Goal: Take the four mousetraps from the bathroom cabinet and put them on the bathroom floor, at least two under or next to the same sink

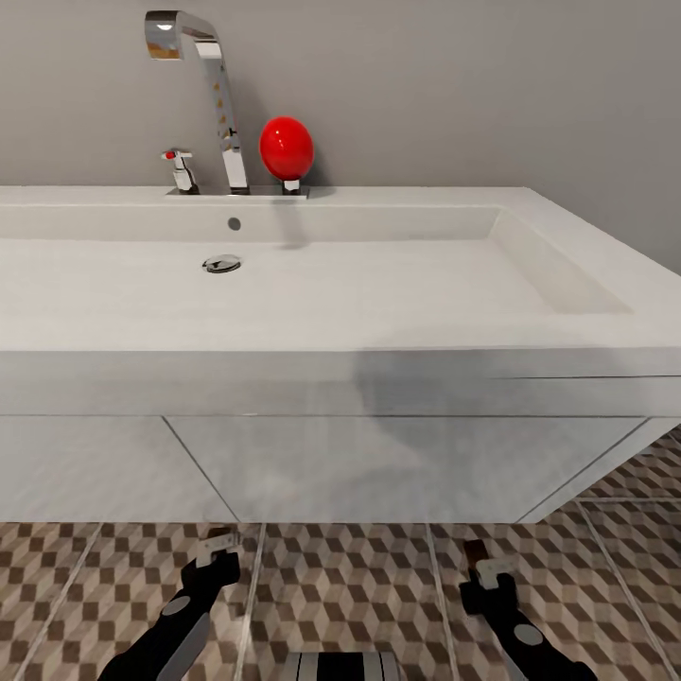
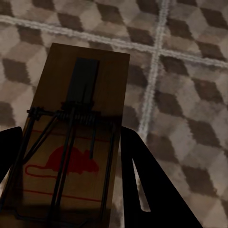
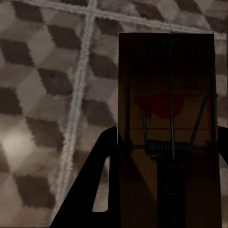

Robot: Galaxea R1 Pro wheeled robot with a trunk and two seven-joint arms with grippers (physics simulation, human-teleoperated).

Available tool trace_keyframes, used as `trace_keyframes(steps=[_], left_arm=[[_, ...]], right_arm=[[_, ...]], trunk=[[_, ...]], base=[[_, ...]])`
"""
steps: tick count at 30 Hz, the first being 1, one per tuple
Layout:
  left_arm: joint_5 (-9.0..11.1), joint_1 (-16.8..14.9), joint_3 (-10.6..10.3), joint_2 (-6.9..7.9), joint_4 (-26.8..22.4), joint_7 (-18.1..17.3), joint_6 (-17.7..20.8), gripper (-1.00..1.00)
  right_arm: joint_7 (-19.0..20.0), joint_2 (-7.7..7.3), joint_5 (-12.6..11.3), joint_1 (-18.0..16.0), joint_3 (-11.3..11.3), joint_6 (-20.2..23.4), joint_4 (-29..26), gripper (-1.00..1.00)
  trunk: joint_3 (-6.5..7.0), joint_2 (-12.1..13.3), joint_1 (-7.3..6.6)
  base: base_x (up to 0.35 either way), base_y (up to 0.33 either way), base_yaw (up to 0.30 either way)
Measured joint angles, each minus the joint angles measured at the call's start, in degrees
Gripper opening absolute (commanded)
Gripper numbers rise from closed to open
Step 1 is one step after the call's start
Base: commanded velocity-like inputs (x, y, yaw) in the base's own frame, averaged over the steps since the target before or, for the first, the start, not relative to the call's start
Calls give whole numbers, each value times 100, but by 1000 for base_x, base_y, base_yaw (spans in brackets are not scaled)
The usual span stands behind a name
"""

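Nearest the head camera, at the bottom edge of its view, a pale grey part of the robot's own body [image 1: 340, 665] is seen between the two black arms. To its left, the left gripper [image 1: 216, 550] is held low over the bathroom floor [image 1: 369, 586], in front of the sink unit. In the left wrist view, a mousetrap [image 2: 78, 137] is seen pinched between the two black fingers [image 2: 142, 190], one on each long side of the tan board; its black wire mechanism and a red mouse print face the camera, and the cube-patterned tiles with pale grout lines lie behind it.

Further right, the right gripper [image 1: 482, 572] is held at a similar height over the same tiles, near the right front corner of the unit. In the right wrist view, a second mousetrap [image 3: 166, 118] is gripped likewise between that gripper's fingers [image 3: 102, 180], its spring and red print visible. Whether either board touches the floor cannot be told.

Behind both grippers stands a wide white sink [image 1: 378, 284] on a pale fronted unit [image 1: 397, 463]. Along its back edge, from left to right, a small red-tipped handle [image 1: 180, 170], a tall chrome faucet [image 1: 213, 90] and a red egg-shaped object [image 1: 286, 148] are set. A round drain [image 1: 221, 264] lies in the basin below the faucet.
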Motion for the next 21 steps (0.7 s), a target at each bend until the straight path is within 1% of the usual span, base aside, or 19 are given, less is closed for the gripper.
trace_keyframes(steps=[3,7,11,17,21], left_arm=[[2,0,2,-1,0,4,-1,-100],[3,1,-6,-10,1,3,-2,-100],[-2,5,-5,-4,27,5,-2,-100],[8,3,-12,-48,305,5,-20,-100],[13,4,-13,-50,360,5,-28,-100]], right_arm=[[0,10,-1,0,-10,92,-135,-100],[0,18,-9,1,-14,163,-181,-100],[0,20,-73,1,-34,179,-191,-100],[0,28,-153,1,-56,183,-185,-100],[0,30,-152,1,-57,183,-185,-100]], trunk=[[0,0,0],[0,0,0],[0,0,0],[-133,-8,16],[-221,-13,26]], base=[[0,0,0],[0,0,0],[0,0,0],[0,0,0],[0,0,0]])
